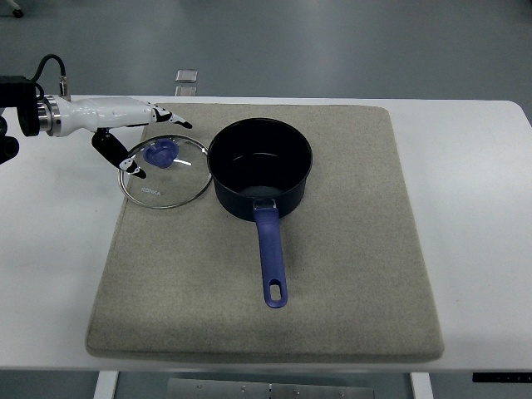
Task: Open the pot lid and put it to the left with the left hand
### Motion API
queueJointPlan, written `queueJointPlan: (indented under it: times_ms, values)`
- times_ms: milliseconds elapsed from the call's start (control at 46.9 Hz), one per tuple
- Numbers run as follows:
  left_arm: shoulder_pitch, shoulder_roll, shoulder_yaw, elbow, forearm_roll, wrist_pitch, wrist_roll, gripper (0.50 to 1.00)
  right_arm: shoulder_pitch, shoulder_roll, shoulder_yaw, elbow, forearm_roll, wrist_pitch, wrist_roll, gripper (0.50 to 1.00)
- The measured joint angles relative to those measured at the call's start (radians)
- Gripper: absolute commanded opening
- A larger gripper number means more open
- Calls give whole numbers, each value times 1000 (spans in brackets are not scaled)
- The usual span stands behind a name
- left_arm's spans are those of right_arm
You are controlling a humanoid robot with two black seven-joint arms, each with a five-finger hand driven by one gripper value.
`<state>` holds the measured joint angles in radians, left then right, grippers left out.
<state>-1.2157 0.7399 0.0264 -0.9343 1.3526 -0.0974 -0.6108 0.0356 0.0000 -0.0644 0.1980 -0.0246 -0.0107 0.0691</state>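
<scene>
A dark blue pot (260, 169) with a blue handle pointing toward the near edge stands uncovered on the grey mat (332, 274). Its glass lid (165, 170), with a blue knob (160, 153), lies flat on the mat just left of the pot, touching its rim. My left hand (137, 137) reaches in from the left edge and hovers over the lid's far-left part. Its fingers are spread and hold nothing; the thumb hangs near the knob. The right arm does not show.
The mat covers most of a white table (474, 183). A small clear object (187, 76) stands at the table's far edge behind the mat. Grey floor lies beyond.
</scene>
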Motion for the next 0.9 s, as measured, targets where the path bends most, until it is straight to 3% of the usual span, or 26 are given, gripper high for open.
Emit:
queueJointPlan:
  times_ms: [277,533,704,896]
  values:
    - [3,18,-225,32,-104,-3,0,988,0,0,0,0,0,0,0,917]
    - [14,-90,-311,159,-505,5,0,986,0,0,0,0,0,0,0,917]
    - [14,-184,-314,292,-731,4,0,986,0,0,0,0,0,0,0,917]
    - [6,-356,-313,570,-957,5,0,977,0,0,0,0,0,0,0,917]
